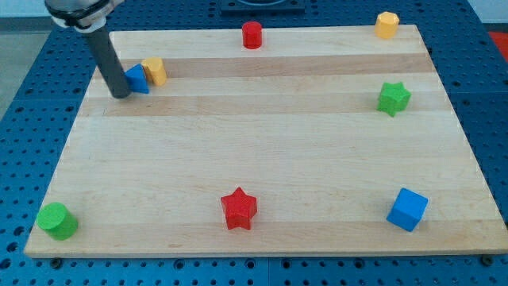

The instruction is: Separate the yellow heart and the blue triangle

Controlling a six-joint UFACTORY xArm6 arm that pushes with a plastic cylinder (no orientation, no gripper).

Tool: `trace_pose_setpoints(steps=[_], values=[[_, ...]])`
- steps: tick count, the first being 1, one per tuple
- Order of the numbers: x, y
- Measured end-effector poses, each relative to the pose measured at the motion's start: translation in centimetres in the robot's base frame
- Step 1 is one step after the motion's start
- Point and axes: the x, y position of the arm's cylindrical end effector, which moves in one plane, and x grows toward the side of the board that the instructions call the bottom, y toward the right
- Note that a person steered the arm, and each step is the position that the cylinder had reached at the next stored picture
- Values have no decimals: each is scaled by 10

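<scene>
The yellow heart (155, 71) sits near the tabletop's (262, 143) upper left corner, touching the blue triangle (137, 79) on that block's right side. The dark rod leans in from the view's top left, and my tip (121, 94) rests on the wood against the triangle's left edge. There is no gripper here, only the rod.

Well apart lie a red cylinder (252, 35), yellow hexagon (386, 25), green star (393, 98), blue cube (407, 209), red star (239, 209) and green cylinder (57, 221).
</scene>
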Motion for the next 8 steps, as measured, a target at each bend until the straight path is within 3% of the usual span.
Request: trace_pose_setpoints(steps=[2,3,6,8], values=[[22,31],[3,59],[-7,25],[20,24]])
